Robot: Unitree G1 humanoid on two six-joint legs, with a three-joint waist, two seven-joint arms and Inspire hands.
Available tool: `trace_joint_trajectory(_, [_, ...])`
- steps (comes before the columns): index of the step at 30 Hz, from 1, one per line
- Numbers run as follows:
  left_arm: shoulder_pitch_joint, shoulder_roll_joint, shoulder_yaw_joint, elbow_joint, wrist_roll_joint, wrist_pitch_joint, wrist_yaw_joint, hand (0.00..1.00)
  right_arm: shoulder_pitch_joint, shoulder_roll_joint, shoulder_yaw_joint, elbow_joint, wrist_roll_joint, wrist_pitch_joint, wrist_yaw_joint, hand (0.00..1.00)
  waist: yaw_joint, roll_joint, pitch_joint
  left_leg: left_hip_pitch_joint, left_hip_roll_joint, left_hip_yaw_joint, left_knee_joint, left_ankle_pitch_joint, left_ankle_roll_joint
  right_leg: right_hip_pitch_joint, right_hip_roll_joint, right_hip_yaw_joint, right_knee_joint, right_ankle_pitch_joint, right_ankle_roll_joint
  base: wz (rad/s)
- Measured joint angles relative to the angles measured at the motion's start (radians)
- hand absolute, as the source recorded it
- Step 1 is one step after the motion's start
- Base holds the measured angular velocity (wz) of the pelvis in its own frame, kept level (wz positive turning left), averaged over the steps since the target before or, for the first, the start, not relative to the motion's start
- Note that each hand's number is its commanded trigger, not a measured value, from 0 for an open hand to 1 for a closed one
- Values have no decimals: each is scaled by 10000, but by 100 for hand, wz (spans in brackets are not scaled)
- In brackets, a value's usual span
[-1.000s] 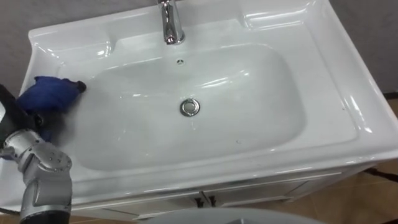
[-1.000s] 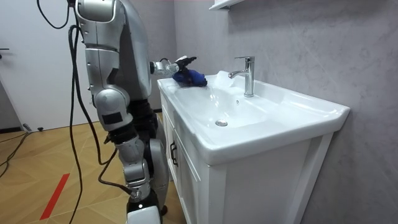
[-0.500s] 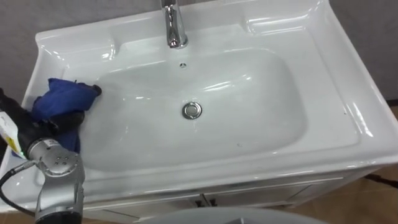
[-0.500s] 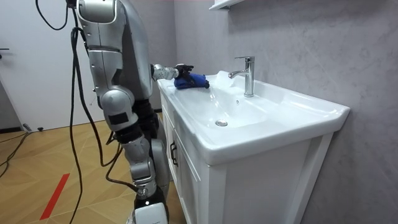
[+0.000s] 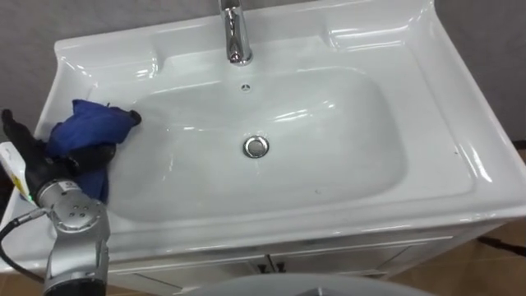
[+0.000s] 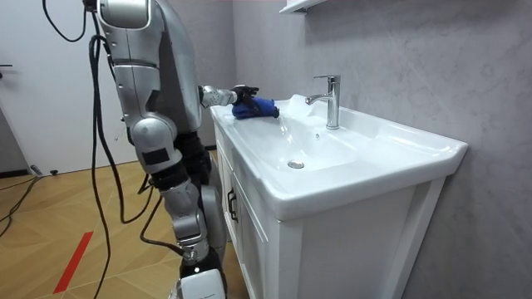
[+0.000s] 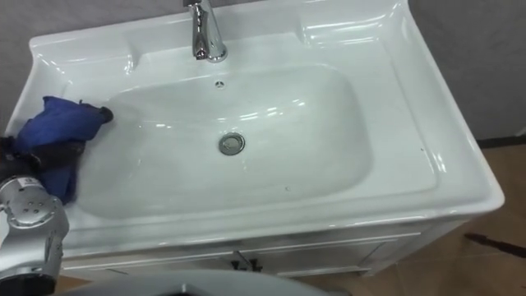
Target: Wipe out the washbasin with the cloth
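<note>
L eye view: left robot hand [image 5: 37,164] at L rim of basin [image 5: 427,123], dark fingers resting open on blue cloth [image 5: 94,123]. Cloth bunched on the rim ledge, one corner at the bowl's slope. Drain [image 5: 256,147] mid-bowl, faucet [image 5: 237,37] at back edge; both well apart from cloth.

Room view: robot stands upright before white cabinet [image 6: 249,241] front, on room view's left, arm out over cloth on the rim corner.

R eye view: cloth on L ledge, dark fingers across it.
</note>
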State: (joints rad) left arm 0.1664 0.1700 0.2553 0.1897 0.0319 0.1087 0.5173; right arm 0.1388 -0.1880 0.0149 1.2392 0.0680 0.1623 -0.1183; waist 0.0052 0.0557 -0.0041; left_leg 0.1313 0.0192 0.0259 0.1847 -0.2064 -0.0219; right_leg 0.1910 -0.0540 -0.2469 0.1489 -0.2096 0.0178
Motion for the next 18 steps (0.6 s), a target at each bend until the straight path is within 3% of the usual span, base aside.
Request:
trace_joint_trajectory(4, [0, -5, 12, -354, -12, 1, -90, 0, 11, 55, -1, -1, 23, -86, 64, 0, 14, -129, 69, -18, -2, 0, -9, -1, -1, 6, 10, -15, -86, 3, -1, 0])
trace_joint_trajectory(14, [-43, -4, 39, -405, -6, -5, 49, 0, 4, 94, -376, 9, 66, -355, 69, 0, -2, -51, 21, 15, -4, -27, -181, -1, -2, 63, 24, -59, -91, 7, 1, 0])
trace_joint_trajectory(18, [-323, -4, 149, -406, -4, -52, 437, 0, 6, 140, -373, 12, 77, -446, -10, 0, 25, -62, 47, 7, -4, -47, -181, -1, -2, 28, 29, -44, -102, 9, -1, 1])
